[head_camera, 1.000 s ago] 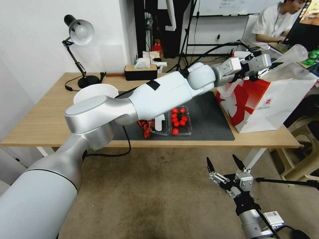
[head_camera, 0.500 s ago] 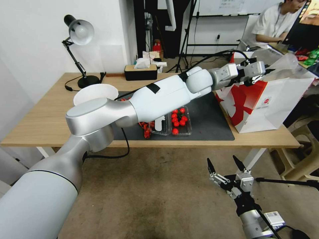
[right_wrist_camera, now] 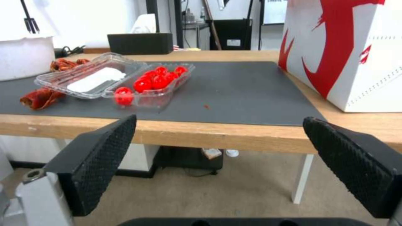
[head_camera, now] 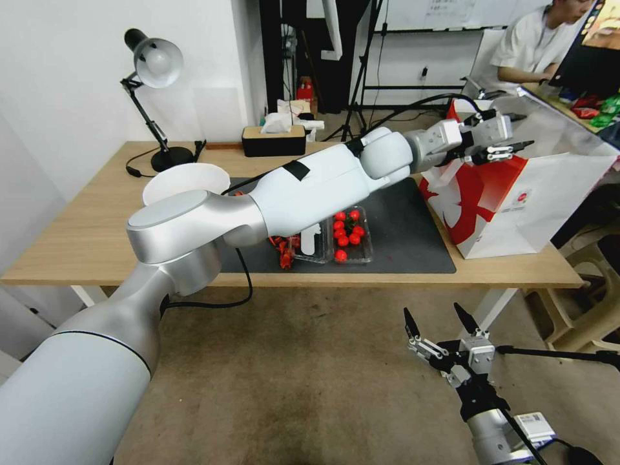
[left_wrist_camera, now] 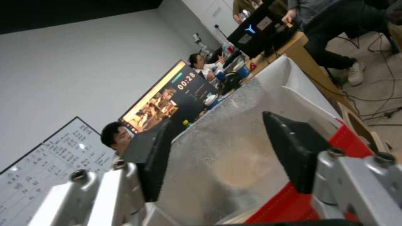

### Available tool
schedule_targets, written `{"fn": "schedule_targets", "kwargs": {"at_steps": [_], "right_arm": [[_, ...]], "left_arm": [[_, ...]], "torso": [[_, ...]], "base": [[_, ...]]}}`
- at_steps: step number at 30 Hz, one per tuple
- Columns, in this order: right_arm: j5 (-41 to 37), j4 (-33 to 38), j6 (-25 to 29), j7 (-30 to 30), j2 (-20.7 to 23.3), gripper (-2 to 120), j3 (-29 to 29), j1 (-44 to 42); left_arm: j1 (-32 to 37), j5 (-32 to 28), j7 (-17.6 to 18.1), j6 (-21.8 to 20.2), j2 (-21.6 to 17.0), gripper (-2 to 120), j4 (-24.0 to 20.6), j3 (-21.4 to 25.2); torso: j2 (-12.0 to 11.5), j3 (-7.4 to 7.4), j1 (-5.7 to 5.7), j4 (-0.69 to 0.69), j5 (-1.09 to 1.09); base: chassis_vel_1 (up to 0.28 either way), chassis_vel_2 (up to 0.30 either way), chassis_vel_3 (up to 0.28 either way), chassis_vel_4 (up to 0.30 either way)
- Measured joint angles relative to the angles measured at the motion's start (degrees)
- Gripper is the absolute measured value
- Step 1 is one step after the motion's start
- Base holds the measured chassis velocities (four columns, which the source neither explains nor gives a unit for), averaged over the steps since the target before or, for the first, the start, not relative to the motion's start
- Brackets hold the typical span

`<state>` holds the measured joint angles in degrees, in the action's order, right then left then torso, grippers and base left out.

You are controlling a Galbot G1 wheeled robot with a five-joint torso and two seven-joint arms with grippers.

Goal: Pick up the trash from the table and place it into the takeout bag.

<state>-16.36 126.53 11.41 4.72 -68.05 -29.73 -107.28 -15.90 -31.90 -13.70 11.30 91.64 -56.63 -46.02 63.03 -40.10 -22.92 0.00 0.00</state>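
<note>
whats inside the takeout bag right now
From above, the takeout bag shows a silvery foil lining at its mouth, with the left claw open over it. Its walls hide the bottom, so any contents cannot be seen.

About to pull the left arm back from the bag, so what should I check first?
1. Left end effector open and holding nothing: ok.
2. It is over the open mouth of the bag: ok.
3. Bag upright on the table: ok.
4. Trash settled inside the bag: cannot tell.
5. Mat free of trash: not ok, crumpled red scraps lie there.
6. Right end effector open, low in front of the table edge: ok.
</note>
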Motion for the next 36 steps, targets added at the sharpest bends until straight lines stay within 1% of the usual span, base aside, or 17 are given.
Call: {"fn": "schedule_targets", "kwargs": {"at_steps": [8,10,14,16,17,19,20,23,25,26,28,29,31,32,34,35,36], "right_arm": [[1.26,0.57,0.01,0.08,-0.78,100,0.29,0.04],[1.97,0.68,0.01,0.2,-1.19,100,0.76,0.22],[2.52,0.91,0.0,0.28,-1.52,100,1.04,0.25],[3.09,1.14,0.02,0.3,-1.92,100,1.27,0.03],[3.09,1.14,0.02,0.3,-1.92,100,1.27,0.03],[3.65,1.15,0.02,0.31,-2.46,100,1.66,-0.02],[3.65,1.15,0.02,0.31,-2.46,100,1.66,-0.02],[4.1,1.15,0.03,0.36,-2.9,100,2.0,0.09],[5.03,1.22,0.02,0.39,-3.48,100,2.68,0.01],[5.03,1.22,0.02,0.39,-3.48,100,2.68,0.01],[5.76,1.5,0.02,0.4,-4.01,100,3.27,-0.31],[5.76,1.5,0.02,0.4,-4.01,100,3.27,-0.31],[6.32,1.51,0.02,0.41,-4.5,100,4.07,-0.37],[6.32,1.51,0.02,0.41,-4.5,100,4.07,-0.37],[6.82,1.51,0.02,0.44,-4.91,100,4.71,-0.4],[6.82,1.51,0.02,0.44,-4.91,100,4.71,-0.4],[7.13,1.51,0.02,0.44,-5.08,100,4.89,-0.38]], "left_arm": [[0.68,-0.61,0.52,-1.41,-2.15,89,-2.73,2.0],[1.84,-1.91,1.96,-3.72,-5.02,97,-5.39,3.23],[3.3,-2.53,3.01,-5.76,-8.71,100,-8.9,4.69],[5.95,-4.16,4.91,-9.15,-13.76,100,-14.89,7.11],[5.95,-4.16,4.91,-9.15,-13.76,100,-14.89,7.11],[11.1,-6.1,7.48,-13.4,-20.41,100,-22.95,11.71],[11.1,-6.1,7.48,-13.4,-20.41,100,-22.95,11.71],[15.61,-7.24,8.87,-16.47,-24.48,100,-27.8,15.98],[23.35,-8.84,11.24,-20.91,-29.9,100,-34.94,22.87],[23.35,-8.84,11.24,-20.91,-29.9,100,-34.94,22.87],[29.03,-9.2,12.84,-22.88,-33.25,100,-39.45,28.22],[29.03,-9.2,12.84,-22.88,-33.25,100,-39.45,28.22],[35.94,-10.1,13.12,-24.95,-36.65,100,-43.5,34.81],[35.94,-10.1,13.12,-24.95,-36.65,100,-43.5,34.81],[45.42,-10.91,12.05,-27.07,-39.59,100,-48.09,43.49],[45.42,-10.91,12.05,-27.07,-39.59,100,-48.09,43.49],[50.8,-10.86,11.54,-27.45,-40.73,100,-50.22,48.08]], "torso": [[0.0,0.0,0.0,-0.01,0.0],[0.0,0.0,0.0,-0.01,0.0],[0.0,-0.01,-0.01,-0.01,-0.01],[0.0,-0.01,0.0,0.01,-0.02],[0.0,-0.01,0.0,0.01,-0.02],[0.0,0.0,0.0,0.0,-0.03],[0.0,0.0,0.0,0.0,-0.03],[0.0,0.0,0.0,0.01,-0.04],[0.0,0.0,0.0,0.02,-0.06],[0.0,0.0,0.0,0.02,-0.06],[0.0,0.0,0.0,0.01,-0.05],[0.0,0.0,0.0,0.01,-0.05],[0.0,0.0,0.01,0.0,-0.03],[0.0,0.0,0.01,0.0,-0.03],[0.0,0.0,0.0,0.01,-0.01],[0.0,0.0,0.0,0.01,-0.01],[0.0,0.0,0.0,0.01,-0.05]], "base": [[0.0,0.0,0.0,0.0],[0.0,0.0,0.0,0.0],[0.0,0.0,0.0,0.0],[0.0,0.0,0.0,0.0],[0.0,0.0,0.0,0.0],[0.0,0.0,0.0,0.0],[0.0,0.0,0.0,0.0],[0.0,0.0,0.0,0.0],[0.0,0.0,0.0,0.0],[0.0,0.0,0.0,0.0],[0.0,0.0,0.0,0.0],[0.0,0.0,0.0,0.0],[0.0,0.0,0.0,0.0],[0.0,0.0,0.0,0.0],[0.0,0.0,0.0,0.0],[0.0,0.0,0.0,0.0],[0.0,0.0,0.0,0.0]]}}
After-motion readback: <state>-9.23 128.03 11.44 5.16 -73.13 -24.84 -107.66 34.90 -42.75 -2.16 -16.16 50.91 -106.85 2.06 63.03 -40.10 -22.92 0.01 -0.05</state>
